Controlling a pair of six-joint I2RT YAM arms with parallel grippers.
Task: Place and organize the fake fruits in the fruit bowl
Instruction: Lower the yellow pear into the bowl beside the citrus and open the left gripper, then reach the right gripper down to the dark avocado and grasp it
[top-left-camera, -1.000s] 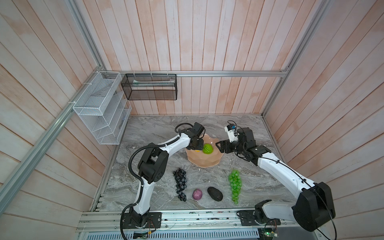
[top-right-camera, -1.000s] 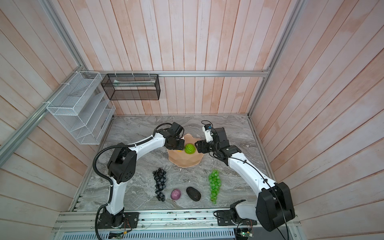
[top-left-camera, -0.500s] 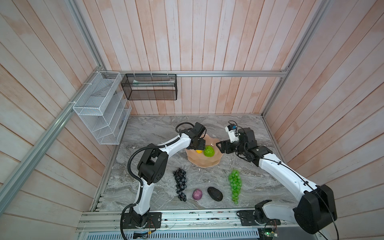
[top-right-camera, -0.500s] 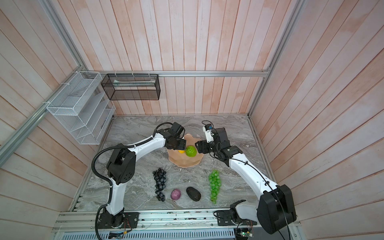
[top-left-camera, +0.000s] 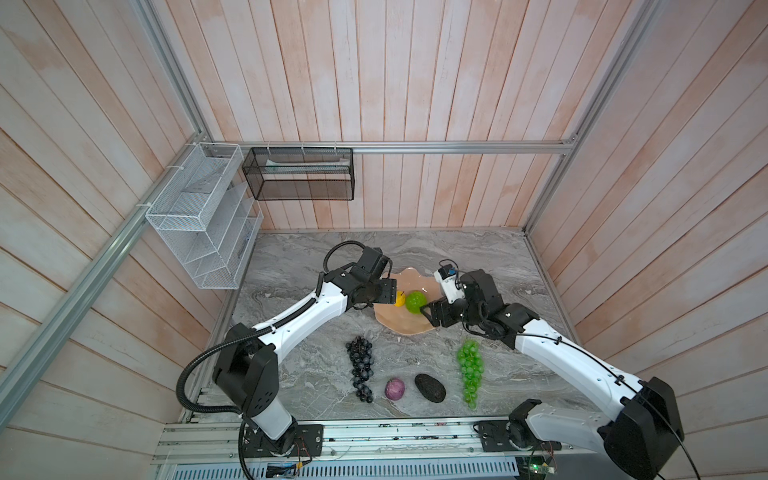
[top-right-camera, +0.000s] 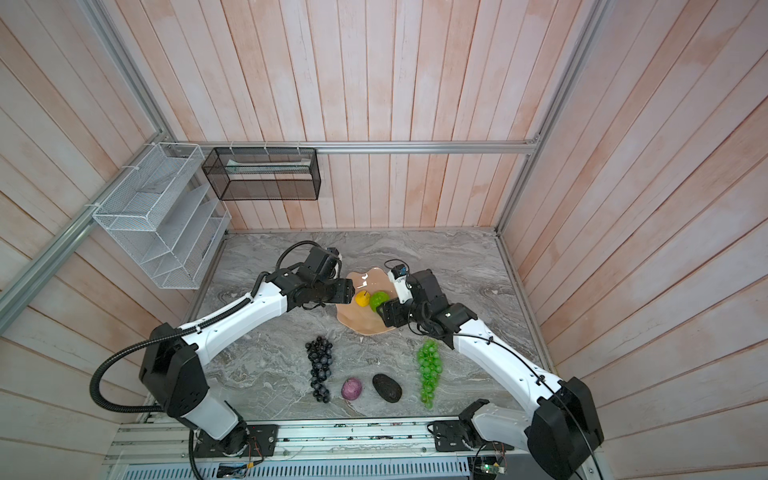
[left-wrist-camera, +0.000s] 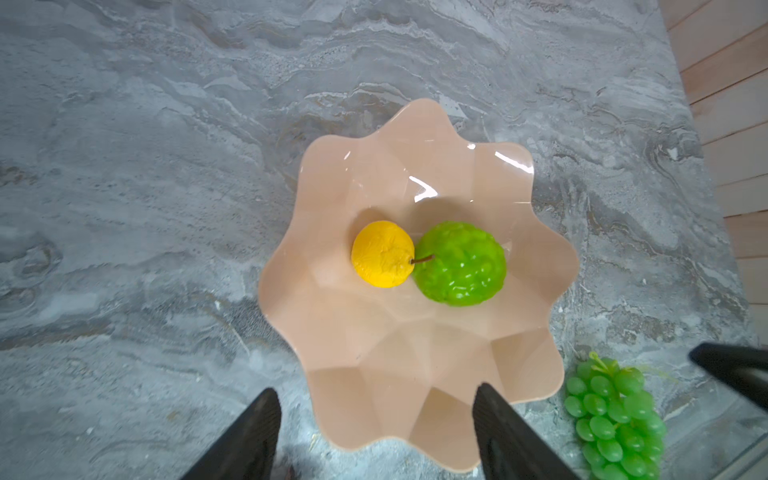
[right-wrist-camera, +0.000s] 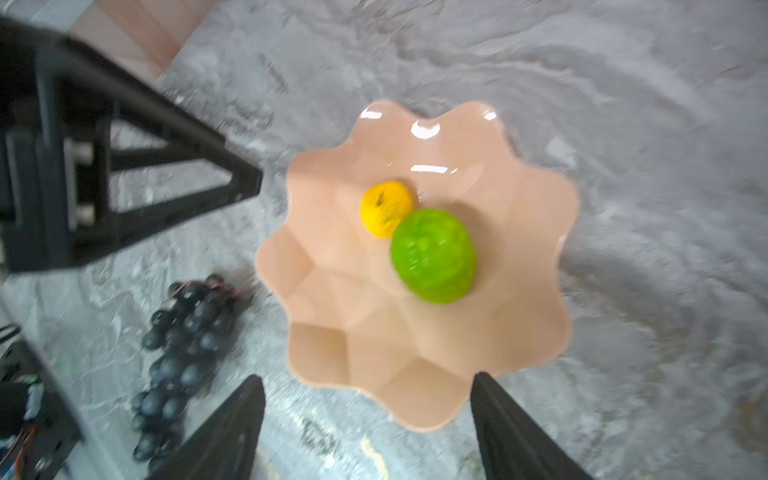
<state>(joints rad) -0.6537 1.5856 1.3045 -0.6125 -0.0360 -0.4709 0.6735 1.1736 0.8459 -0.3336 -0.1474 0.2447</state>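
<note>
Fruit bowl (left-wrist-camera: 536, 257): yellow fruit (left-wrist-camera: 382, 254) touching green ball (left-wrist-camera: 459, 264); left hand (left-wrist-camera: 376, 392), right hand (right-wrist-camera: 368, 378) wide, empty, flanking.

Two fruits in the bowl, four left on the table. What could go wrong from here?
1. The left gripper and right gripper hover open on opposite sides of the fruit bowl; reaching in together, their fingers might clash.
2. The yellow fruit and bumpy green ball touch mid-bowl; a nudge could roll them over the low rim.
3. The long green grape bunch may drape over the edge.
</note>
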